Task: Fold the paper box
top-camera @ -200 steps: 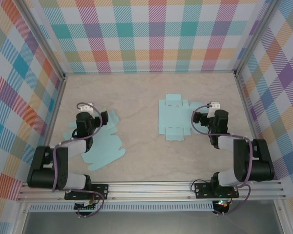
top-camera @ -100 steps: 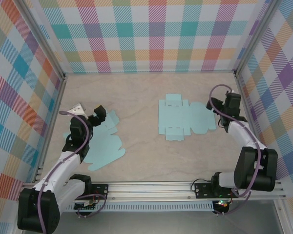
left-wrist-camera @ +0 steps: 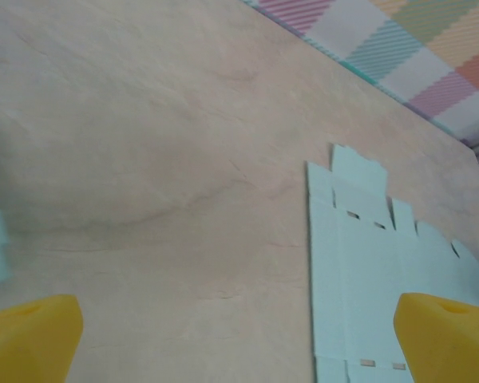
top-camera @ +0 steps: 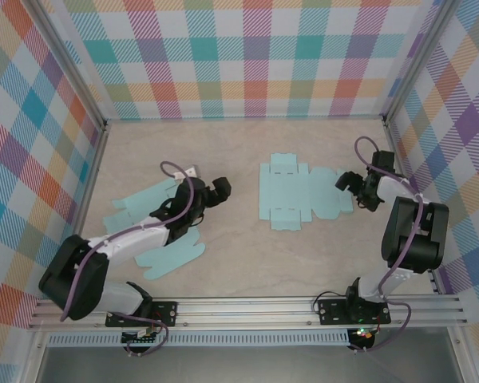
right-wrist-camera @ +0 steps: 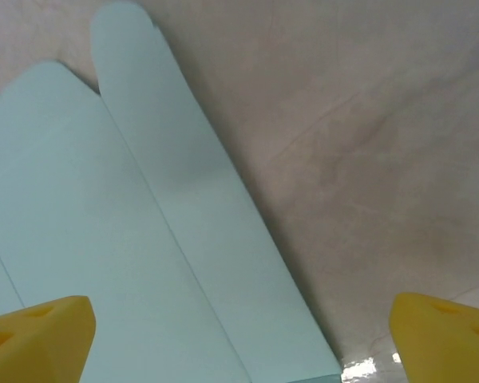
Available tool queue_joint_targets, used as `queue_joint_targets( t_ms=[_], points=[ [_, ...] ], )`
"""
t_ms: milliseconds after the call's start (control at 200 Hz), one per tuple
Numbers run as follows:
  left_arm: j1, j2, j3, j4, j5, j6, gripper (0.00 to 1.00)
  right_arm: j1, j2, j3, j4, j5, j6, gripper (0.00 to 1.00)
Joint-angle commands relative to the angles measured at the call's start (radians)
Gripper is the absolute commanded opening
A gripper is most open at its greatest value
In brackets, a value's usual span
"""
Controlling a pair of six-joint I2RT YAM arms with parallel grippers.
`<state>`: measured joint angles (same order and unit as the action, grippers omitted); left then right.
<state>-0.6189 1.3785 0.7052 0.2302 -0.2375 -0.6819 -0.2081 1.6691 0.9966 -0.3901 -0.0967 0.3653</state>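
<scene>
— Tabletop status?

— I see a pale marbled tabletop [top-camera: 239,152] enclosed by multicoloured plaid walls [top-camera: 247,64]. The flat light-blue paper box blank [top-camera: 299,195] lies unfolded right of centre. Loose light-blue paper sheets [top-camera: 176,259] lie at the left, partly under the left arm.

— Left gripper?

— The left gripper [top-camera: 217,189] sits over bare table between the loose sheets and the box blank. In my left wrist view its yellow fingertips [left-wrist-camera: 28,335] stand wide apart with nothing between them.

— Right gripper?

— The right gripper [top-camera: 350,182] is at the blank's right edge. My right wrist view shows its yellow fingertips [right-wrist-camera: 36,331] spread wide over a rounded flap of the blank. I cannot tell whether they touch the paper.
</scene>
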Motion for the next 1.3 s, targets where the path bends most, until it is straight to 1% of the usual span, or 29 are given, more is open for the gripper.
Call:
queue_joint_targets(
  t_ms=[0, 125, 275, 415, 485, 540, 590, 675, 755, 850, 1035, 1135, 1295],
  points=[
    [-0.028, 0.067, 0.064, -0.024, 0.017, -0.031, 1.00, 0.003, 0.024, 0.039, -0.070, -0.081, 0.015, 0.91],
    [-0.033, 0.127, 0.107, -0.038, 0.060, -0.036, 1.00, 0.004, 0.036, 0.025, -0.071, -0.138, 0.024, 0.80],
    [-0.038, 0.153, 0.124, -0.046, 0.066, -0.038, 1.00, 0.003, 0.040, -0.008, -0.069, -0.193, 0.051, 0.67],
    [-0.038, 0.161, 0.144, -0.101, 0.050, -0.034, 1.00, 0.006, 0.008, -0.075, -0.049, -0.215, 0.076, 0.60],
    [-0.038, 0.168, 0.156, -0.132, 0.047, -0.034, 1.00, 0.007, -0.015, -0.117, -0.035, -0.233, 0.094, 0.53],
    [-0.038, 0.171, 0.161, -0.150, 0.046, -0.036, 1.00, 0.007, -0.037, -0.154, -0.017, -0.264, 0.112, 0.52],
    [-0.038, 0.171, 0.164, -0.159, 0.050, -0.040, 1.00, 0.009, -0.061, -0.185, -0.007, -0.277, 0.130, 0.48],
    [-0.038, 0.167, 0.160, -0.173, 0.045, -0.054, 0.98, 0.019, -0.105, -0.242, 0.023, -0.292, 0.165, 0.47],
    [-0.038, 0.168, 0.161, -0.194, 0.042, -0.066, 0.95, 0.034, -0.135, -0.288, 0.045, -0.298, 0.198, 0.42],
    [-0.038, 0.172, 0.168, -0.232, 0.054, -0.082, 0.91, 0.056, -0.167, -0.331, 0.063, -0.299, 0.234, 0.42],
    [-0.038, 0.203, 0.150, -0.263, 0.158, -0.142, 0.80, 0.101, -0.252, -0.402, 0.085, -0.274, 0.296, 0.42],
    [-0.039, 0.226, 0.124, -0.251, 0.211, -0.191, 0.78, 0.127, -0.303, -0.436, 0.091, -0.252, 0.326, 0.42],
    [-0.056, 0.258, 0.094, -0.204, 0.253, -0.236, 0.73, 0.147, -0.365, -0.482, 0.112, -0.236, 0.362, 0.42]
  ],
)
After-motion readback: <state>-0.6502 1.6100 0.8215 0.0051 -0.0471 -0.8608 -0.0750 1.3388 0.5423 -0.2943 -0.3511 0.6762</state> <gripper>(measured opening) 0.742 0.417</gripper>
